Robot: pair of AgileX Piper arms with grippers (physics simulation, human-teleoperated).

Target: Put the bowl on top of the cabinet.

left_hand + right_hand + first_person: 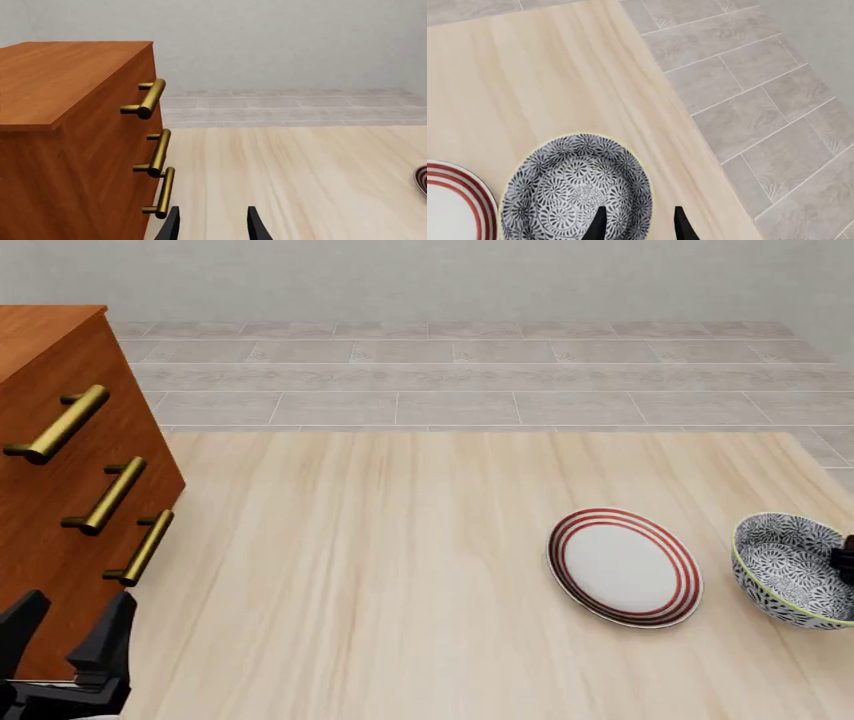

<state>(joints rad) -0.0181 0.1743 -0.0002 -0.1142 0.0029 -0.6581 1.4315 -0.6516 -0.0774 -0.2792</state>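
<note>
Bowl (575,189) on table (400,570), far right, beside plate (625,566); right gripper (637,222) spread over near rim, nothing held; looks rigid, glazed, slippery, prob. breakable; pinch rim wall. Left gripper (67,635) open, idle by cabinet (60,500), well apart.

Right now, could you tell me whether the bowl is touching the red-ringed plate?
Apart. The front view shows a strip of bare table between the bowl and the plate; the right wrist view shows no clear gap.
</note>
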